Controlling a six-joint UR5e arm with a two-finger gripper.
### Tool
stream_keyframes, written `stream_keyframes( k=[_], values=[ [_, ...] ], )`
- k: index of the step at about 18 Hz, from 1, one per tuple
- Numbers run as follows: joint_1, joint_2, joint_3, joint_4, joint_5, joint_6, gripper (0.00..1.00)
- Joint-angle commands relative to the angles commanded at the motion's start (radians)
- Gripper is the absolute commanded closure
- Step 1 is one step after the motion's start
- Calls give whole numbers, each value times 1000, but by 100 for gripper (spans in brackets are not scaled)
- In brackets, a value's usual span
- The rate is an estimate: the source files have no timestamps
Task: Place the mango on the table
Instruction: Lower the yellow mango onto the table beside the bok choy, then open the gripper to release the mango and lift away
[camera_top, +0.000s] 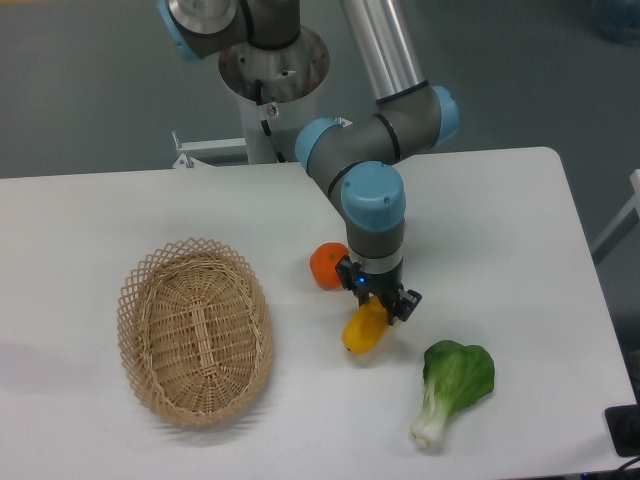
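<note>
The mango (364, 328), a smooth yellow-orange oval fruit, is at the middle of the white table (500, 220), tilted with its upper end between my fingers. My gripper (381, 299) is shut on the mango's upper end and points straight down. The mango's lower end is at or just above the tabletop; I cannot tell if it touches. The round orange fruit (327, 265) lies just to the left of my gripper, partly hidden behind it.
A woven wicker basket (195, 330) stands on the left half of the table, holding nothing. A green bok choy (452, 385) lies to the lower right of the mango. The arm's base (272, 70) is at the table's far edge.
</note>
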Motion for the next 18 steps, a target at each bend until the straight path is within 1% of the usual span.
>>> stream_keyframes(
  k=[1, 2, 3, 4, 5, 7, 9, 12, 13, 14, 15, 16, 18],
  values=[
    [-2, 0, 0, 0, -2, 0, 40],
    [-2, 0, 0, 0, 0, 0, 30],
    [0, 0, 3, 0, 0, 2, 13],
    [0, 2, 5, 0, 0, 6, 3],
    [0, 3, 8, 0, 0, 2, 0],
    [0, 6, 20, -2, 0, 6, 0],
    [2, 12, 54, -5, -3, 11, 0],
    [9, 17, 138, -24, -2, 12, 0],
    [11, 12, 168, -40, 0, 14, 0],
    [17, 11, 196, -69, 2, 17, 0],
    [31, 18, 210, -104, 2, 31, 0],
    [56, 37, 219, -142, 2, 56, 0],
    [92, 73, 232, -187, -5, 116, 0]
  ],
)
